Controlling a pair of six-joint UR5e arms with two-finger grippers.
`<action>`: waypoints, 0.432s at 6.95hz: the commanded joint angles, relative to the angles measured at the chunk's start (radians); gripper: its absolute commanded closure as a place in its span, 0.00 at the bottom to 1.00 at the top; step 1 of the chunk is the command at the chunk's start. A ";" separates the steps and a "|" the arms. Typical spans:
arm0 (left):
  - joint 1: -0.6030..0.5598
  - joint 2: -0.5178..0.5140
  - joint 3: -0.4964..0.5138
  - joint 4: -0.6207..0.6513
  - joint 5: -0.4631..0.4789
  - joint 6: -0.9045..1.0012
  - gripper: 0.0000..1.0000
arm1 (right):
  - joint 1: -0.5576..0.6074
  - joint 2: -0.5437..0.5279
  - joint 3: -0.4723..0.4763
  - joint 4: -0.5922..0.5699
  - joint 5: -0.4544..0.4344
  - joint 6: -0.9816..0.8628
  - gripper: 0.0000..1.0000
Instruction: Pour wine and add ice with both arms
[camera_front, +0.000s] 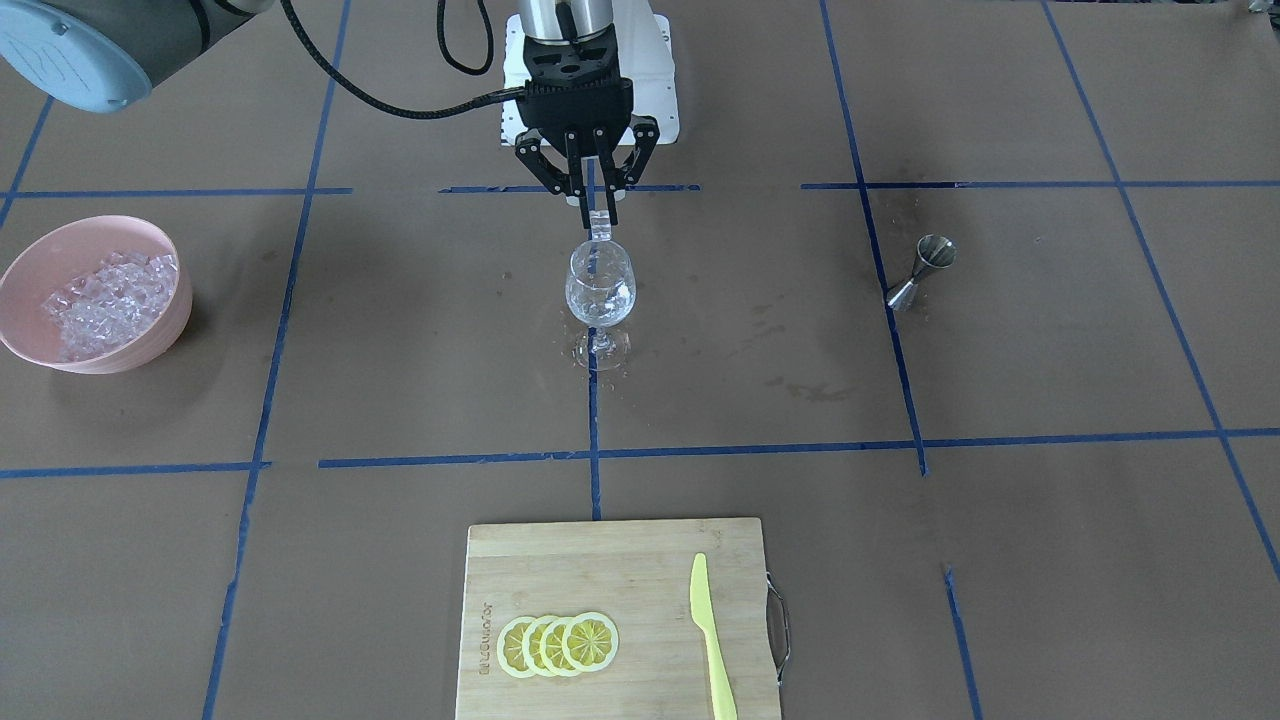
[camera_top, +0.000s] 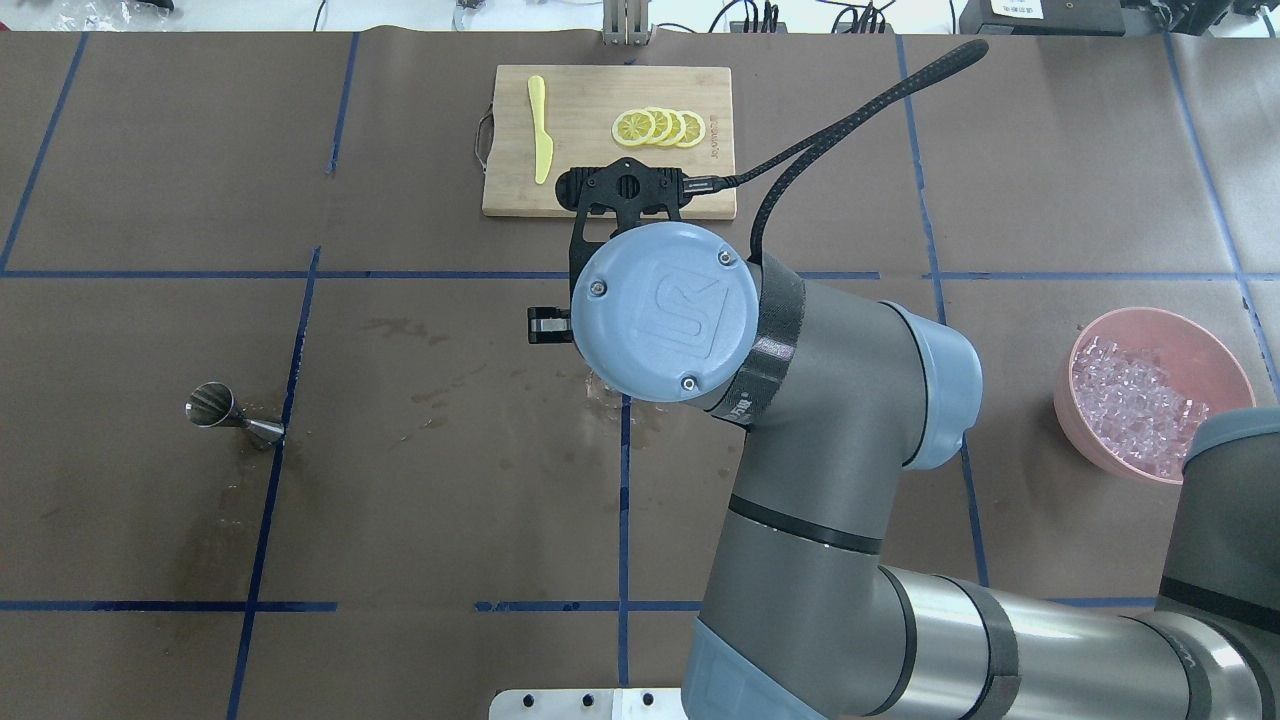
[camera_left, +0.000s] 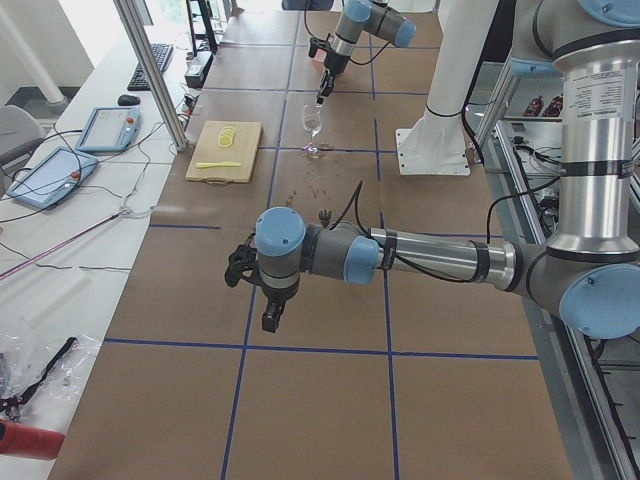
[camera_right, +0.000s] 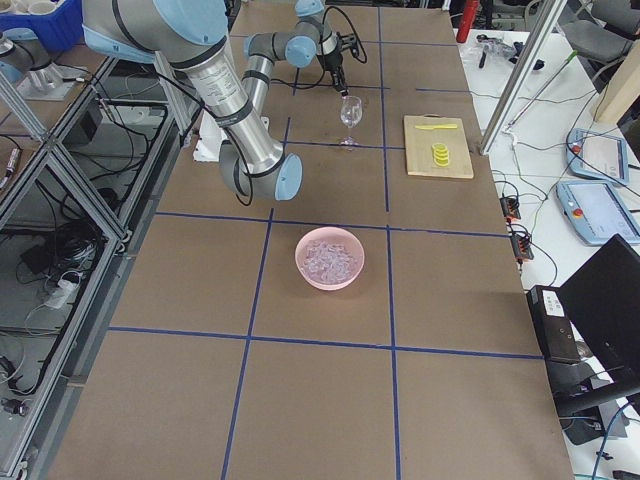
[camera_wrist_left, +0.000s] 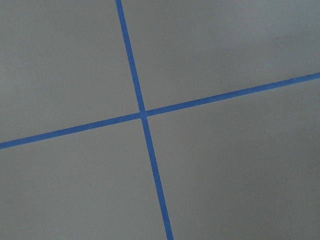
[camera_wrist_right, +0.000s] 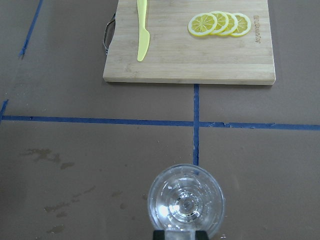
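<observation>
A clear wine glass (camera_front: 600, 290) stands upright at the table's middle. Directly above its rim, my right gripper (camera_front: 600, 213) points down, shut on one clear ice cube (camera_front: 601, 227). The right wrist view looks straight down into the glass (camera_wrist_right: 186, 202). More ice (camera_front: 108, 298) fills a pink bowl (camera_front: 30, 255) on the robot's right side. My left gripper (camera_left: 270, 318) hangs over bare table far from the glass, and I cannot tell whether it is open or shut. The left wrist view shows only brown table and blue tape. Wine is out of view.
A wooden cutting board (camera_front: 580, 560) lies at the operators' edge, with lemon slices (camera_front: 558, 645) and a yellow knife (camera_front: 711, 640) on it. A metal jigger (camera_front: 921, 271) stands upright on the robot's left. Wet stains surround the glass's foot.
</observation>
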 joint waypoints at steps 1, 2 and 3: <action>-0.002 0.001 0.002 0.000 0.000 0.000 0.00 | -0.002 0.003 -0.006 0.000 -0.009 -0.012 1.00; -0.002 0.002 0.002 0.002 0.000 0.000 0.00 | -0.001 0.003 -0.011 0.001 -0.044 -0.014 1.00; -0.002 0.004 0.002 0.000 0.000 0.000 0.00 | -0.001 0.001 -0.017 0.001 -0.053 -0.014 1.00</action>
